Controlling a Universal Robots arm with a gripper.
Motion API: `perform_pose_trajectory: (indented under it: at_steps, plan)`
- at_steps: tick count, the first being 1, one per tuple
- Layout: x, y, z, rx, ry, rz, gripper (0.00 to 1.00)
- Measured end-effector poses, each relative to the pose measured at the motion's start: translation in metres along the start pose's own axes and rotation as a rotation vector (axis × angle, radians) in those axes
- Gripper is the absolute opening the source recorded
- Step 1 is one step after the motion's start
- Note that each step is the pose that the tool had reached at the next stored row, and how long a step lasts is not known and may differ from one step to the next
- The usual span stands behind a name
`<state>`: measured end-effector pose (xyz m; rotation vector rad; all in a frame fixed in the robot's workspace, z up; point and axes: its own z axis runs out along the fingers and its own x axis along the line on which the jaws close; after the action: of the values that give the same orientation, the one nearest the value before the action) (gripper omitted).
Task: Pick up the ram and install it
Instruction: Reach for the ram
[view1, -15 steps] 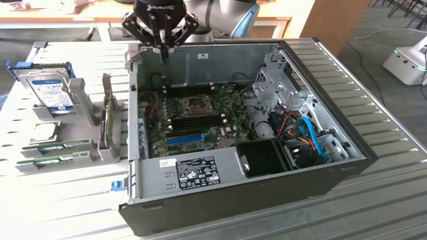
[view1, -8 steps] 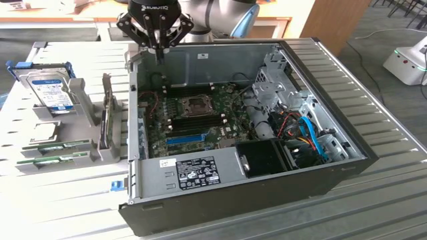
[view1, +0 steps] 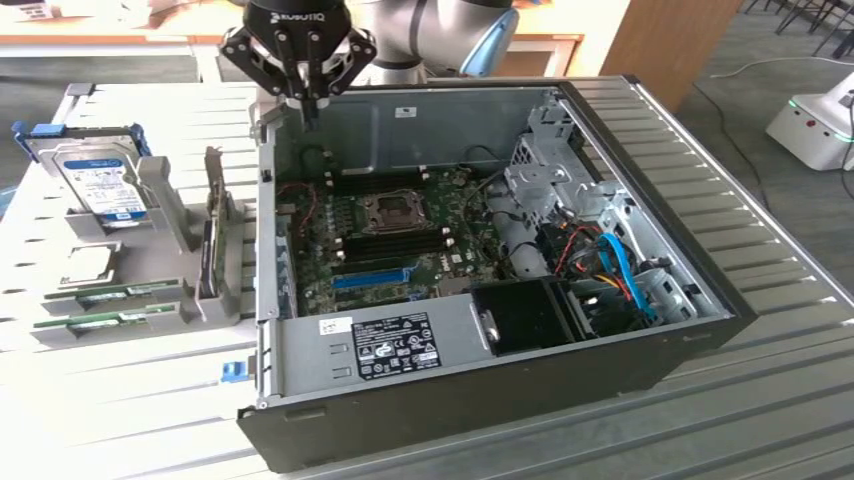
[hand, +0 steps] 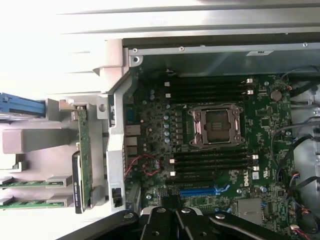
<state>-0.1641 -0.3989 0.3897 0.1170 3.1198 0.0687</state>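
Table (view1: 747, 400): a slatted metal top carrying the open computer case and, to the exterior view's left, a grey parts rack.
Computer case (view1: 400, 400): lies on its side with the panel off, so the inside is open from above.
Motherboard (view1: 400, 240): in place in the case, with the processor socket bare at its middle.
Grey rack (view1: 167, 200): stands just beside the case and holds a hard drive (view1: 100, 185) and the memory sticks.
Gripper (view1: 311, 108): hangs over the case's far corner nearest the rack, fingers drawn fully together and carrying nothing.
Memory slots (hand: 210, 160): long black rows on 2 sides of the socket, and all of them look empty.
The ram (view1: 118, 292): stands on its long edge in the rack, well apart from the gripper and untouched.
Second stick (view1: 104, 321): an alike green stick just beside it; which of the 2 is the task's own I cannot tell.
Done: nothing that shows, since no stick is lifted and no slot is filled.
Left: by my judgement the whole job, both the pickup and the seating in a slot.
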Motion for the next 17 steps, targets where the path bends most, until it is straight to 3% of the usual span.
perform_pose_trajectory:
  at_steps: [17]
  plan:
    - [0.014,-0.0012,0.0038,0.0,0.0007,0.0,0.11]
